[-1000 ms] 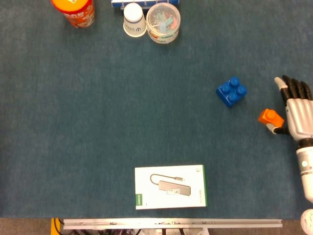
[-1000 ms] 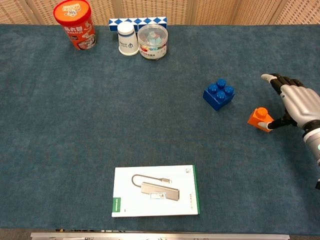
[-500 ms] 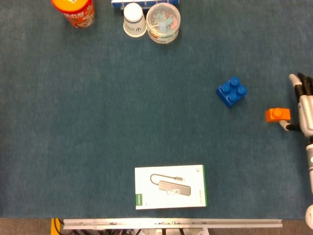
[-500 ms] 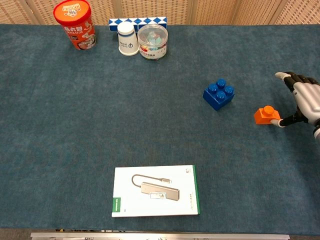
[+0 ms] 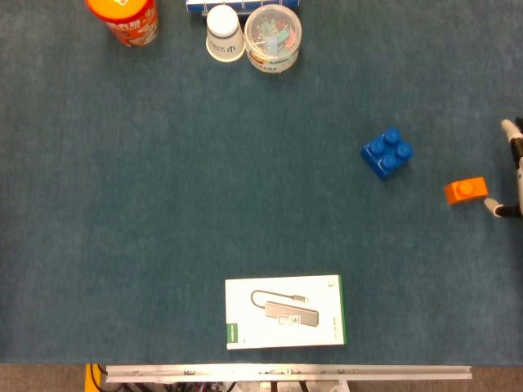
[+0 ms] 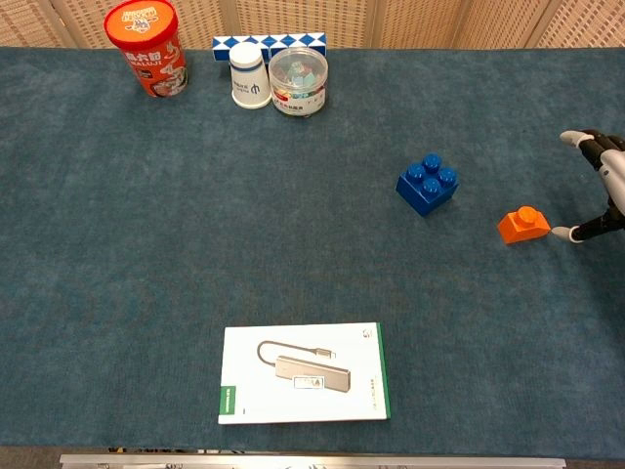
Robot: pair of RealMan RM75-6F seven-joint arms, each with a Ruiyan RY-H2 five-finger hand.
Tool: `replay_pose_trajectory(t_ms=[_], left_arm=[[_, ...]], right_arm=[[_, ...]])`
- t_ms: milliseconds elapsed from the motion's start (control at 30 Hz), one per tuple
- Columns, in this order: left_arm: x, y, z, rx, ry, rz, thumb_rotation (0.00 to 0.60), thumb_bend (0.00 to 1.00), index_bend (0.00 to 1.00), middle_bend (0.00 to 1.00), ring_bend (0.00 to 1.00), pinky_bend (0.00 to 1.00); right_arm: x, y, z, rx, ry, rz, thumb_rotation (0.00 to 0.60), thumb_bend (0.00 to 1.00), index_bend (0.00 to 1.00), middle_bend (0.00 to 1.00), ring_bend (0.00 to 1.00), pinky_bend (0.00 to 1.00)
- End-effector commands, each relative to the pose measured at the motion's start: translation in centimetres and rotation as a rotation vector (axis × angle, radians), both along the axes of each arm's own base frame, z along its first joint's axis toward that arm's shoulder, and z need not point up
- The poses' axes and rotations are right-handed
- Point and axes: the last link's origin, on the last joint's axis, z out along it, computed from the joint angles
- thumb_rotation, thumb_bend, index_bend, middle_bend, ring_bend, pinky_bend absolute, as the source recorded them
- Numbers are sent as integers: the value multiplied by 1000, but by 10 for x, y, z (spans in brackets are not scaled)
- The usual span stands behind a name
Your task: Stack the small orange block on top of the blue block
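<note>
The surface [image 6: 146, 293] is covered in a dark teal, felt-like cloth with a fine nap. The small orange block [image 6: 522, 225] is a glossy plastic brick with one round stud on top, lying flat on the cloth near the right edge. The blue block [image 6: 428, 186] is a larger square brick of the same shiny plastic with four studs, turned at an angle, up and to the left of the orange one and clearly apart from it.

Only part of the right hand [image 6: 601, 191] shows at the right border: pale metallic shell, dark fingers with light tips. Its fingers are spread and hold nothing; one lower fingertip [image 6: 564, 233] sits just beside the orange block's right side, and whether it touches cannot be told. The left hand shows in neither view.

Along the far edge stand a red cylindrical canister [image 6: 146, 47], a white plastic bottle with a white cap, a clear round tub [image 6: 297, 80] of coloured bits, and a blue-and-white checkered bar [image 6: 270, 43]. A flat white box [image 6: 303, 386] printed with a cable adapter lies near the front edge. The broad middle of the cloth is open.
</note>
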Motion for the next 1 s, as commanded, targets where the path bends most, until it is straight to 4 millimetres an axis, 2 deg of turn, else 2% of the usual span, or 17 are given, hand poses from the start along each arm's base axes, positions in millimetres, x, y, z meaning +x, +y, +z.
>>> replay_pose_trajectory(t_ms=[33,233,500,867,1000], left_arm=[[0,0,0,1,0,0,600,119,471,456,335,512],[0,0,1,8,-1,1,600,119,471,456,335,512],[0,0,3,16,-6,3,600,119,471,456,335,512],[1,-2,6,27,-11,2,600,119,471,456,335,512],[0,-2,6,28,-13,2,600,119,471,456,335,512]], right_arm=[[3,3,4,60,30,4,600,83,198,54,0,56],[4,-1,2,115,71,-10,600,134,309,54,0,56],[8,-11,-9,145,83,-12,600,204,324,54,0,56],[19,-15,-26,218,63,16,600,209,341,55,0,56],[21,-16,-29,224,55,21,600,247,365,55,0,56]])
